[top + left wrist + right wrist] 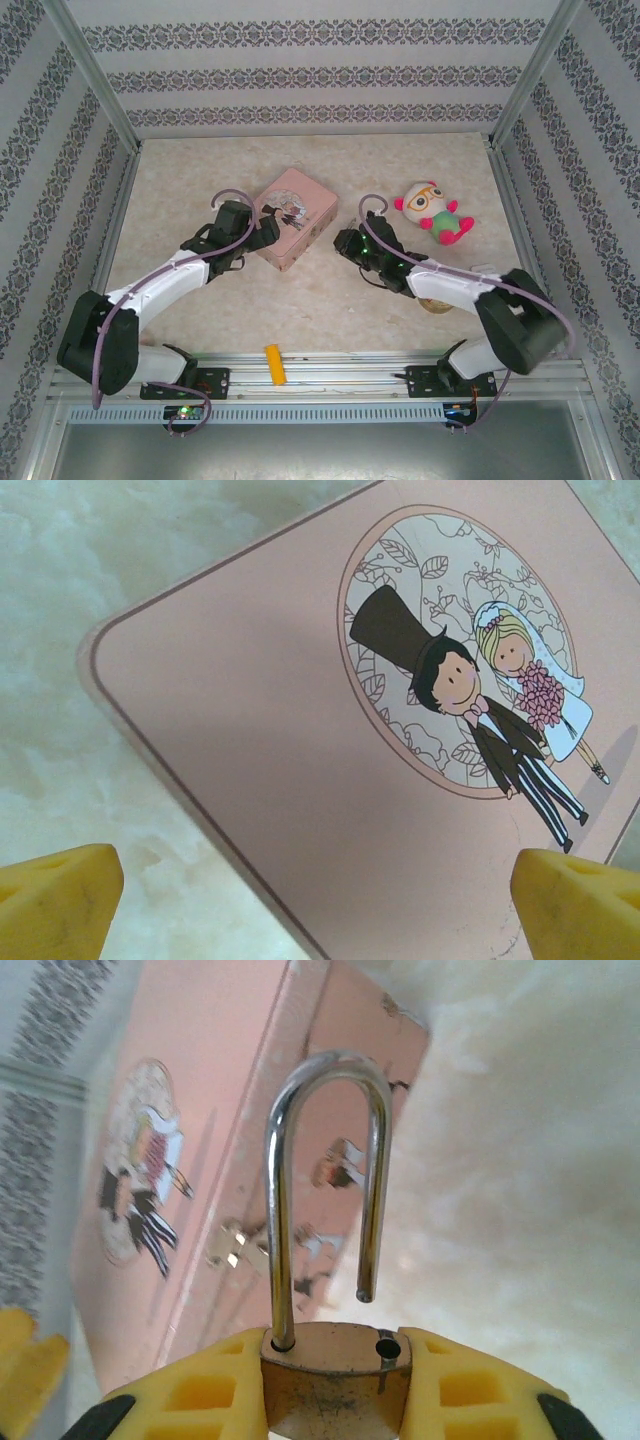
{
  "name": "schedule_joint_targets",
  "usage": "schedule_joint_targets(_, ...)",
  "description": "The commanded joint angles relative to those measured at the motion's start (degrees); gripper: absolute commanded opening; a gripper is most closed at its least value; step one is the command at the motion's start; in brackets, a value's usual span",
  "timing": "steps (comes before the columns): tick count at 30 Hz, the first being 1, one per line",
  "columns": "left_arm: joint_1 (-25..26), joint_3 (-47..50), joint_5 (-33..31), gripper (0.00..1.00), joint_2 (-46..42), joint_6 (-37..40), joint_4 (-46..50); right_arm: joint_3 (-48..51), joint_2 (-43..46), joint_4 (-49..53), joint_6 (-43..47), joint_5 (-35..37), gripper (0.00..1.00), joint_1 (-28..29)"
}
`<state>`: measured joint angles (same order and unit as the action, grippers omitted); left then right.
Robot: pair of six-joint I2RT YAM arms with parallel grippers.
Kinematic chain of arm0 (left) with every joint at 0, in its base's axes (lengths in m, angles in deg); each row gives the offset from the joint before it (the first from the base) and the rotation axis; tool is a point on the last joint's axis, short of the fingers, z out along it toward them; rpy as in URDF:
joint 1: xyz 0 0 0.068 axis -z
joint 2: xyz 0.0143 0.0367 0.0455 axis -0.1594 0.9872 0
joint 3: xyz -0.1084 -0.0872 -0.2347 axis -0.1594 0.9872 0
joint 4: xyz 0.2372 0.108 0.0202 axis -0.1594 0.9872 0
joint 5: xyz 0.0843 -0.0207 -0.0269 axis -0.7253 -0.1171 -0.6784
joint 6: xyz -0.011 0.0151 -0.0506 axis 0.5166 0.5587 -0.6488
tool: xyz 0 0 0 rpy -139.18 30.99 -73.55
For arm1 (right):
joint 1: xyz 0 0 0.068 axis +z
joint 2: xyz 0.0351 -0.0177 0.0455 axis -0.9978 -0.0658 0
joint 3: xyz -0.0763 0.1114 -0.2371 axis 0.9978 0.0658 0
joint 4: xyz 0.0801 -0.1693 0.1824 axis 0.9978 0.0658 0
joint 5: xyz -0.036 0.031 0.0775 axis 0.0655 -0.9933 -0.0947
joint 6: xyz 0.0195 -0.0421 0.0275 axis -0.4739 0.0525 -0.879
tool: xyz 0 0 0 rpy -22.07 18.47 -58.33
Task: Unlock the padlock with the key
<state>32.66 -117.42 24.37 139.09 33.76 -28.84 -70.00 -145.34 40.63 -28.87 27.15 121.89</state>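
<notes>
Pink tin lies central, plush toy to its right, yellow block at the near edge.

There are no words, numbers or signs to read here. The pink tin has only a drawing on its lid, a groom in a tall black hat and a bride holding pink flowers, with no letters by it. The padlock has a plain brass body with small scratches and no name on it.
</notes>
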Motion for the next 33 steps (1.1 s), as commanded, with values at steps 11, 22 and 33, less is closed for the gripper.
schedule_joint_targets(11, -1.5, 0.5, 1.0, 0.99, -4.4, -1.3, 4.8, -12.3, 3.7, 50.7, 25.0, -1.3, 0.0, -6.2)
schedule_joint_targets(22, -2.1, 1.8, 1.1, 0.99, -5.1, -1.8, 4.6, -19.9, -10.1, 52.6, 31.7, 1.6, 0.0, -8.1)
schedule_joint_targets(33, -2.6, 2.5, 2.0, 0.99, -4.3, -2.5, 3.4, -26.4, -20.7, 51.5, 32.9, 1.7, 0.08, -8.0)
